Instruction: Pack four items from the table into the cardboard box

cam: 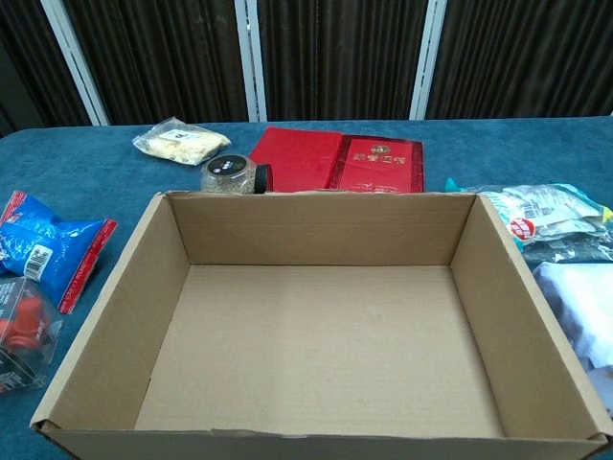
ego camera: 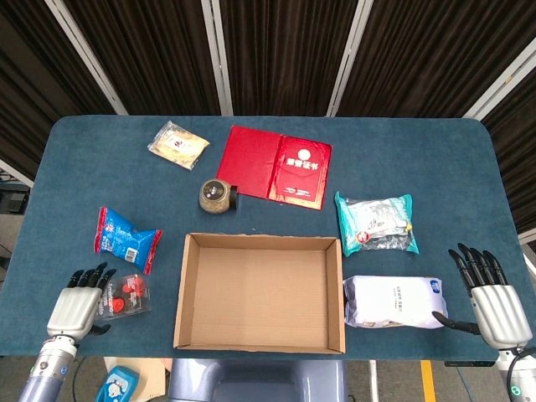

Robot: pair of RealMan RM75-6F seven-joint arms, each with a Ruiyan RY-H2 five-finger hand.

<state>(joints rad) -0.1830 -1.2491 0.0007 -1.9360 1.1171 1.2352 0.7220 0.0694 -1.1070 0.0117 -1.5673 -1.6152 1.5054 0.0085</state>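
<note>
I see left hand [ego camera: 78, 308] lower left, fingers spread, empty, touching clear red-item pack [ego camera: 122, 296]. Right hand [ego camera: 488, 303] lower right, spread, beside white bag [ego camera: 392, 302]. Cardboard box [ego camera: 260, 293] between.

One cardboard box [ego camera: 259, 291], one red folder [ego camera: 277, 166], one jar [ego camera: 215, 196]. Five packets: blue [ego camera: 126, 239], clear [ego camera: 122, 296], yellowish [ego camera: 177, 144], teal [ego camera: 376, 223], white [ego camera: 392, 301].

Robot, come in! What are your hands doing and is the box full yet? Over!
Left robot hand open beside clear coffee pack. Right robot hand open beside white bag. Cardboard box empty. Nothing blocking.
</note>
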